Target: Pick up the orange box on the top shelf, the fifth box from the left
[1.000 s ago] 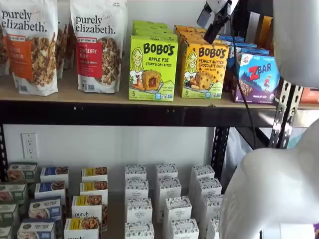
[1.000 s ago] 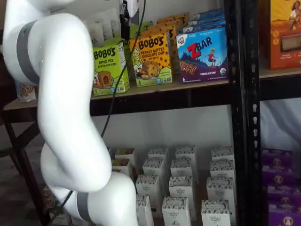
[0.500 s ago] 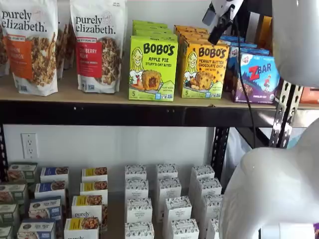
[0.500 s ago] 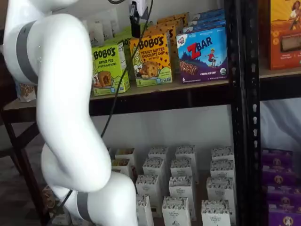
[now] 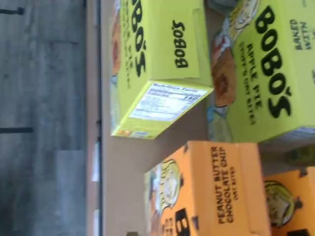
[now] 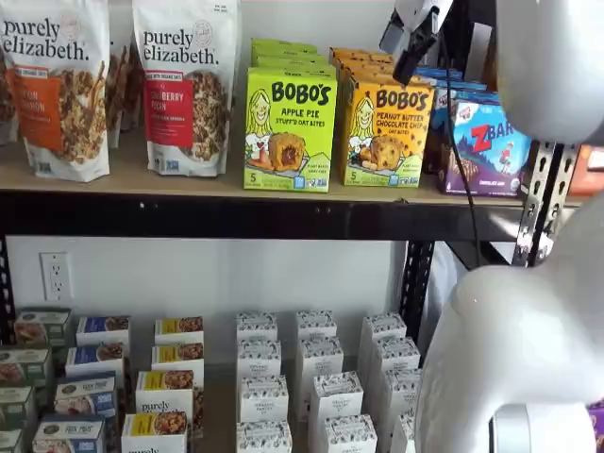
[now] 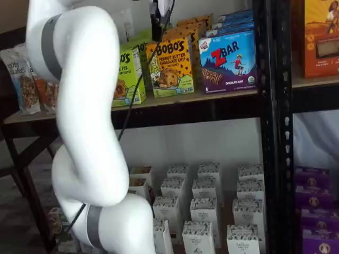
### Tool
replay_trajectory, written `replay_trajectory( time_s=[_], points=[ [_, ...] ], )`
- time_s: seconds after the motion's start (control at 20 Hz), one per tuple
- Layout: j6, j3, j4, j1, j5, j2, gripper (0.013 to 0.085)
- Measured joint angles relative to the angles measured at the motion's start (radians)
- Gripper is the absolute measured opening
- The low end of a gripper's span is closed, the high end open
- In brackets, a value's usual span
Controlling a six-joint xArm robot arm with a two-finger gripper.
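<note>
The orange box (image 6: 385, 132) stands upright on the top shelf (image 6: 142, 179), between the lime-green Bobo's Apple Pie box (image 6: 289, 127) and the blue-purple ZBar box (image 6: 486, 146). It shows in both shelf views, with more orange boxes in a row behind it (image 7: 169, 67). My gripper (image 6: 410, 58) hangs from the upper edge just above the orange box's top front edge, apart from it. Only black fingers side-on show (image 7: 156, 29), with no gap to read. The wrist view looks down on the orange box's top (image 5: 216, 196) and the lime-green boxes (image 5: 162, 73).
Purely Elizabeth granola bags (image 6: 184, 85) stand left on the shelf. The white arm (image 7: 85, 132) fills the left of one shelf view. A black upright (image 7: 273, 127) stands right of the ZBar box (image 7: 229, 61). Small white boxes (image 6: 316, 387) fill the lower level.
The gripper has shifted slightly above the orange box, closer to its front top edge. The arm's large white link has swung sideways.
</note>
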Motion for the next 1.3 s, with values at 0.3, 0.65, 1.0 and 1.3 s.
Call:
replay_trajectory(
  time_s=[0.3,0.65,1.0,1.3],
  points=[
    [-0.026,-0.075,-0.01,-0.031,0.072,0.063,0.085],
    [-0.049,-0.089,-0.024,-0.044,0.045,0.091,0.085],
    [-0.056,-0.098,-0.052,-0.037,0.03,0.117,0.085],
    [-0.056,-0.089,-0.082,-0.026,0.032,0.126,0.085]
  ],
)
